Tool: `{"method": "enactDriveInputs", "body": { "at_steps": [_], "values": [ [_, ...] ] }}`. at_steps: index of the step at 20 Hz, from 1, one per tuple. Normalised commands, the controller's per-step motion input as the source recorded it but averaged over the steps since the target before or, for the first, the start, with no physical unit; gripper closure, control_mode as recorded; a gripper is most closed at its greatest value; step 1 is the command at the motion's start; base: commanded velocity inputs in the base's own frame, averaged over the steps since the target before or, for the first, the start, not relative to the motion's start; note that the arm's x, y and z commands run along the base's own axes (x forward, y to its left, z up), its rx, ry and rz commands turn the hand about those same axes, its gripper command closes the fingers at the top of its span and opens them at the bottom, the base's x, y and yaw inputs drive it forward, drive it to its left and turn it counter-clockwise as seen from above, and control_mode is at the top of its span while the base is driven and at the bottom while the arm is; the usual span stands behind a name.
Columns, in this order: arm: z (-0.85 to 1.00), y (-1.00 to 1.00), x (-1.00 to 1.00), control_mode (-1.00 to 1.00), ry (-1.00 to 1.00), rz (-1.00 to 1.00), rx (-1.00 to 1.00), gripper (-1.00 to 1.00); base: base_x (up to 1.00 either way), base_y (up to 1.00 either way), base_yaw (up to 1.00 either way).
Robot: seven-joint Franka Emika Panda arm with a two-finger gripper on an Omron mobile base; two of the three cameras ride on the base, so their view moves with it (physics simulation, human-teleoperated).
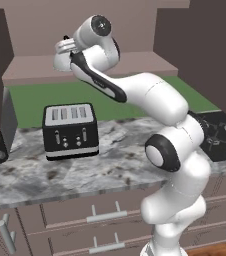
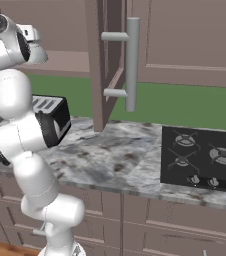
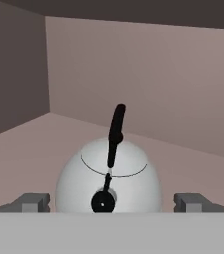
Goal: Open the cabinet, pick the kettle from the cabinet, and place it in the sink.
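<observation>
Kettle, squat white-silver dome with thin black arched handle [image 3: 109, 183], sits on shelf floor inside mauve-brown wall cabinet [image 3: 148, 84], door swung wide, long grey bar handle [image 2: 131, 65] showing. White arm's two-finger gripper [image 3: 111, 202] reached in, jaws spread wide, 1 tip each side of kettle, not touching. Black 4-slot toaster [image 1: 70, 131] on grey marbled counter [image 1: 115, 165] below.
</observation>
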Motion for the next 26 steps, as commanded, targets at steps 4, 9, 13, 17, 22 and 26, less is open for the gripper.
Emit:
{"method": "enactDriveInputs", "body": {
  "at_steps": [4, 9, 13, 17, 22, 26],
  "values": [
    [0.0, 0.12, 0.24, -1.0, 0.0, 0.0, 0.0, -1.0, 0.0, 0.0, 0.0],
    [0.0, 0.15, 0.19, -1.0, 0.02, 0.0, 0.0, -1.0, 0.0, 0.0, 0.0],
    [0.0, 0.12, 0.2, -1.0, 0.0, 0.0, 0.0, -1.0, 0.0, 0.0, 0.0],
    [0.0, 0.07, 0.19, -1.0, 0.02, 0.0, 0.0, -1.0, 0.0, 0.0, 0.0],
    [0.0, 0.02, 0.17, -1.0, 0.03, -0.01, 0.0, -1.0, 0.0, 0.0, 0.0],
    [0.0, 0.0, 0.17, -1.0, 0.02, 0.0, 0.0, -1.0, 0.0, 0.0, 0.0]
  ]
}}
